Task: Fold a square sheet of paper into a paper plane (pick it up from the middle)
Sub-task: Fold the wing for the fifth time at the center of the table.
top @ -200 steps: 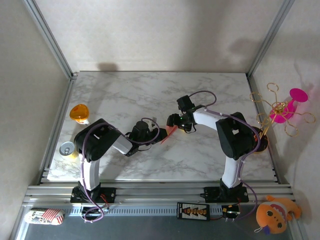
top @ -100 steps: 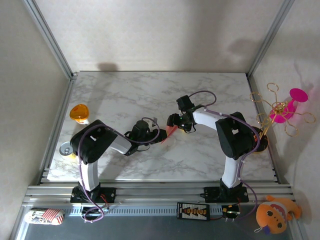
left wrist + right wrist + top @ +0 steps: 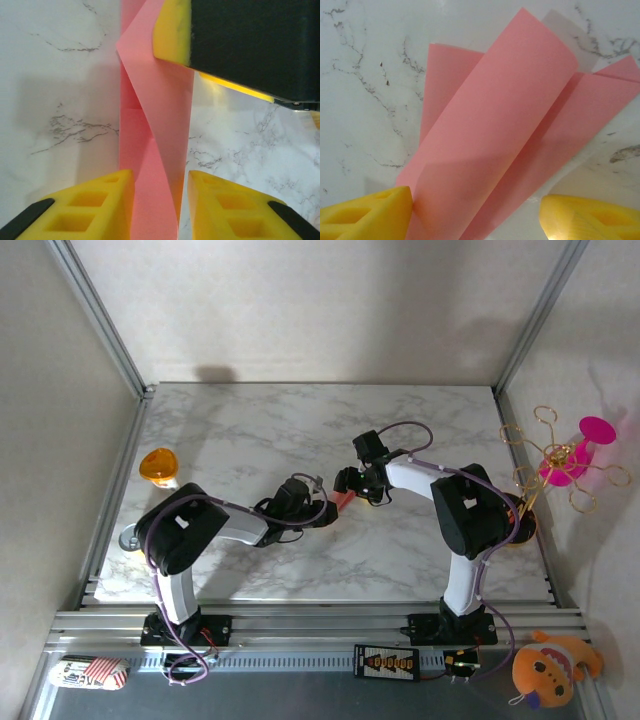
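The folded paper (image 3: pixel 495 135) lies about midway between the table's (image 3: pixel 250 430) left and right edges. The right gripper (image 3: pixel 476 210) stands wide open over it, holding nothing. The left gripper (image 3: pixel 160 200) straddles it narrowly; whether it pinches, I cannot tell.

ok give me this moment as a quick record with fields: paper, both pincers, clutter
paper: salmon-pink sheet, partly folded, one flap curling up, on the marble table
left pincer: open, straddling the folded strip's near end
right pincer: open wide, paper lying between
plane: not yet formed
clutter: orange disc at the table's left edge; magenta flower toy beyond the right edge
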Motion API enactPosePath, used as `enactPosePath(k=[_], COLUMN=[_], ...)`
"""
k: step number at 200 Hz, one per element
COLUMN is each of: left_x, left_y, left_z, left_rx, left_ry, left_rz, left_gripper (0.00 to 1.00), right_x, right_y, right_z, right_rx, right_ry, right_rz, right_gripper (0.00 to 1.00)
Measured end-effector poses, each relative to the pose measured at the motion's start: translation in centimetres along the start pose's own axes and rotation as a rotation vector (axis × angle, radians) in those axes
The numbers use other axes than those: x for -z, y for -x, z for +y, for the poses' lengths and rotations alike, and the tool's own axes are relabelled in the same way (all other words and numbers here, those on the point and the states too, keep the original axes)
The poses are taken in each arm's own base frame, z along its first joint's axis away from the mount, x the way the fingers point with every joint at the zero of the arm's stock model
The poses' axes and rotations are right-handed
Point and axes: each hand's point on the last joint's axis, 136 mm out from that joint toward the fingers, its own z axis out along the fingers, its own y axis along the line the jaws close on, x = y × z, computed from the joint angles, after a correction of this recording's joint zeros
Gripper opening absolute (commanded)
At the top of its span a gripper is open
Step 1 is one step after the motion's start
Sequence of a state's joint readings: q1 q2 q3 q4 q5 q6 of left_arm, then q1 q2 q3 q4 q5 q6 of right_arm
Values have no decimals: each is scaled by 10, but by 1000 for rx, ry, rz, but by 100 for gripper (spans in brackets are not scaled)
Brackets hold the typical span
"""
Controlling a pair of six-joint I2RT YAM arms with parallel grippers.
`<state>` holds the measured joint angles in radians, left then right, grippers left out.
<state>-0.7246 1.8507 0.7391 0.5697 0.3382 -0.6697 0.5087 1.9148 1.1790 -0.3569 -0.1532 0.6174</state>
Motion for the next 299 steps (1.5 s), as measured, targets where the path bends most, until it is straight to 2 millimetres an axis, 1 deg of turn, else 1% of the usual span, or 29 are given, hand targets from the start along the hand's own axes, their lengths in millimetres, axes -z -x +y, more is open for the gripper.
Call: enactPosePath(k=[37,73,181,202,226,254,281,299], left_x=[-1,-2,-5,-6,-8,-10,-12,-12], left_y=[-1,-2,-4,-4,-1,-1,-5,-5], left_z=[1,3,5,2,-3,-5,1,2], left_rx=[-28,-44,-64,-72,-79,-61,-4,44], left_ry=[27,41,57,54,45,28,15,-8], left_rz=[7,14,34,47,56,75,109,126], left_gripper=[29,21,9,5,1,0,0,0], right_x=[0,-1,-1,-1,0,3,7,10], right_y=[0,0,-1,-1,0,0,0,-1], right_z=[0,0,-1,-1,-1,2,4,5], right_rx=[0,-1,-1,-1,2,20,37,54], right_ry=[-1,-1,-3,-2,5,41,115,176], right_rz=[1,1,3,3,4,5,5,10], right_gripper=[72,72,72,72,74,77,79,80])
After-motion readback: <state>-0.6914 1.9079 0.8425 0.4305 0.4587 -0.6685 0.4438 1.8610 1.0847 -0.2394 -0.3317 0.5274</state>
